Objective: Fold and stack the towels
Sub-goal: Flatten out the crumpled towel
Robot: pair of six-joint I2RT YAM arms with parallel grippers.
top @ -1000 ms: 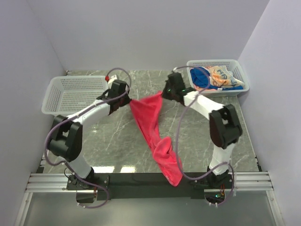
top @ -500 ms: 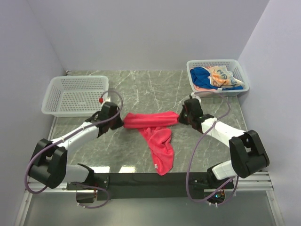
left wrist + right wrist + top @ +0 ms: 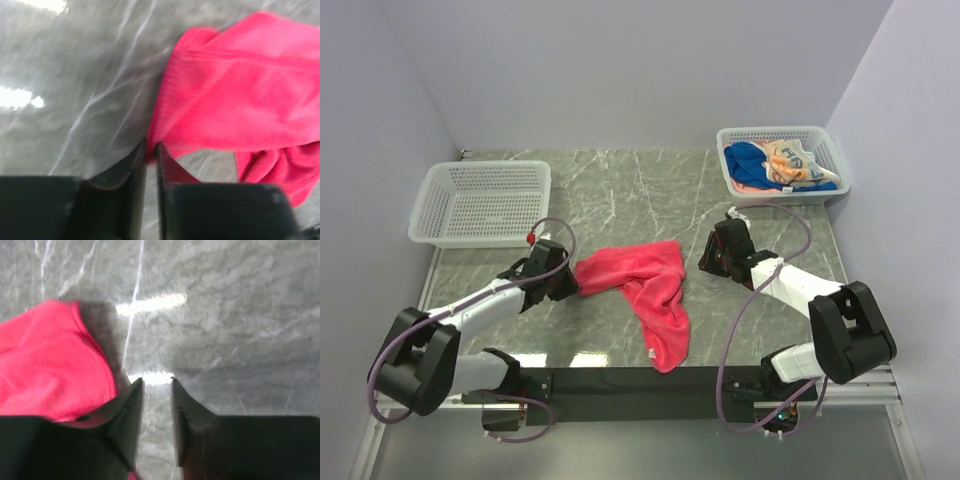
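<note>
A pink-red towel point(image 3: 640, 282) lies on the marble table, its upper part spread flat and its lower part trailing in a bunch toward the near edge. My left gripper point(image 3: 570, 285) is low at the towel's left corner. In the left wrist view its jaws point(image 3: 151, 145) stand a narrow slit apart, with the corner of the towel point(image 3: 240, 90) at their tips. My right gripper point(image 3: 705, 262) hangs just right of the towel, open and empty point(image 3: 157, 380); the towel point(image 3: 45, 365) lies beside its left finger. More towels, deep blue point(image 3: 750, 160) and printed orange point(image 3: 790, 160), fill the far right basket.
A white mesh basket point(image 3: 775, 133) with the other towels stands at the back right. A second white mesh basket point(image 3: 485, 166) stands at the back left with nothing in it. The black base rail point(image 3: 620, 380) runs along the near edge, close to the towel's lower end.
Both arms came down and toward the near edge, laying the stretched towel onto the table. The right gripper opened and let go; the left jaws parted slightly.
</note>
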